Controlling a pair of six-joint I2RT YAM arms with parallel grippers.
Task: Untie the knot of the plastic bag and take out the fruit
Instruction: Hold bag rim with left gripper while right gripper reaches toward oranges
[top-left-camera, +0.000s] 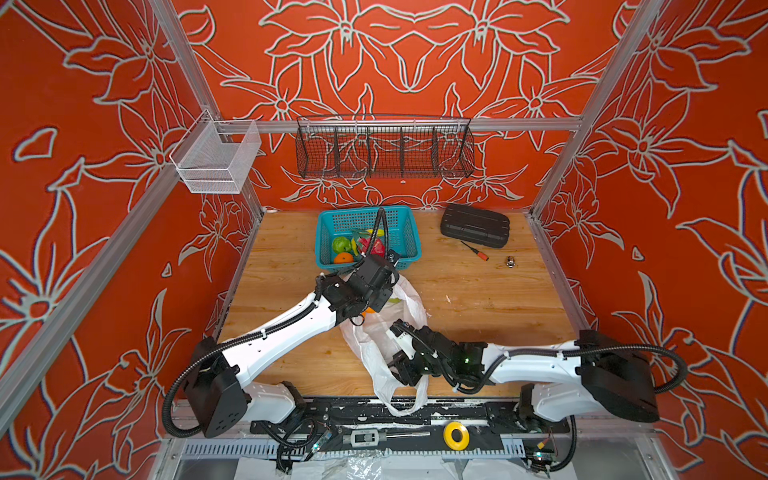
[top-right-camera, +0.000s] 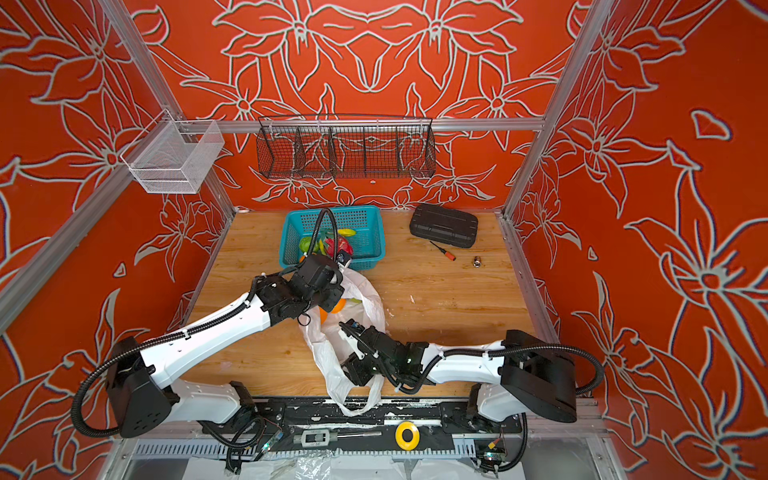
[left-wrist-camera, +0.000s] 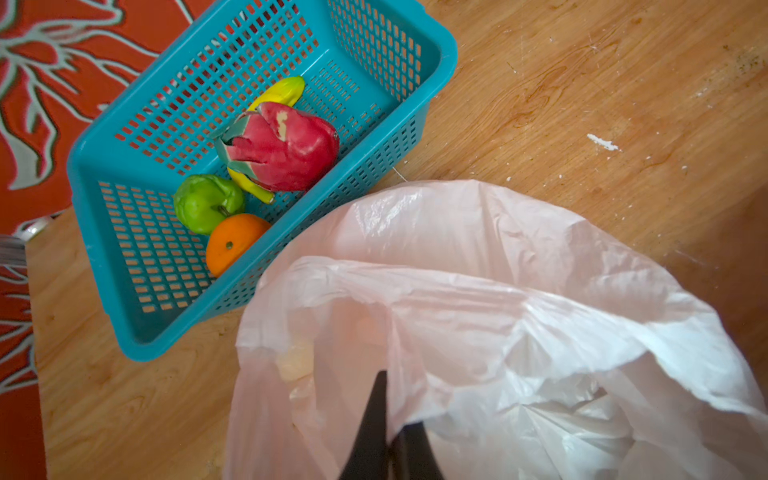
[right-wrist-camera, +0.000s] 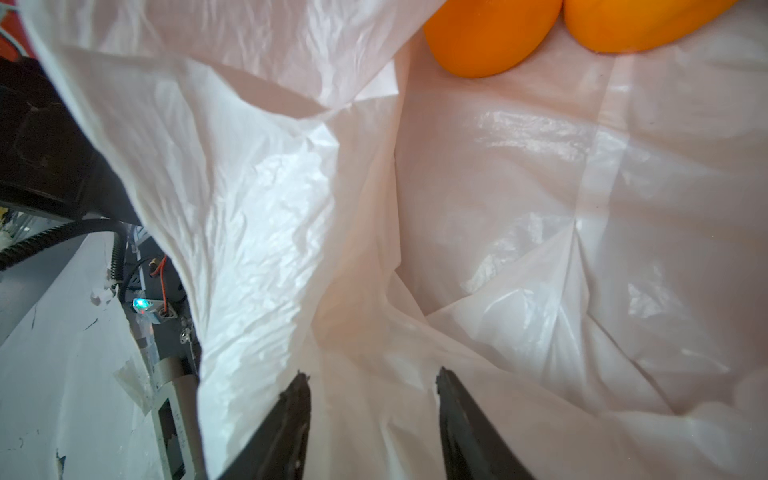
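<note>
In both top views, a thin, crinkly, translucent white plastic bag (top-left-camera: 368, 343) is seen held open on the wooden table (top-left-camera: 478, 307), with a handle loop draped over the edge at 6 o'clock. A teal perforated plastic basket (top-left-camera: 409, 232) is set just beside it at 12 o'clock.

In the left wrist view, the left gripper (left-wrist-camera: 392, 415) is clenched on the bag's rim. A red-pink dragon fruit (left-wrist-camera: 282, 149), a bumpy green fruit (left-wrist-camera: 208, 203), a round orange (left-wrist-camera: 232, 241) and a curved yellow banana (left-wrist-camera: 282, 89) are gathered in the basket.

In the right wrist view, the right gripper (right-wrist-camera: 370, 374) is parted astride a fold of the film, and two further oranges (right-wrist-camera: 486, 33) are lodged inside the bag.
</note>
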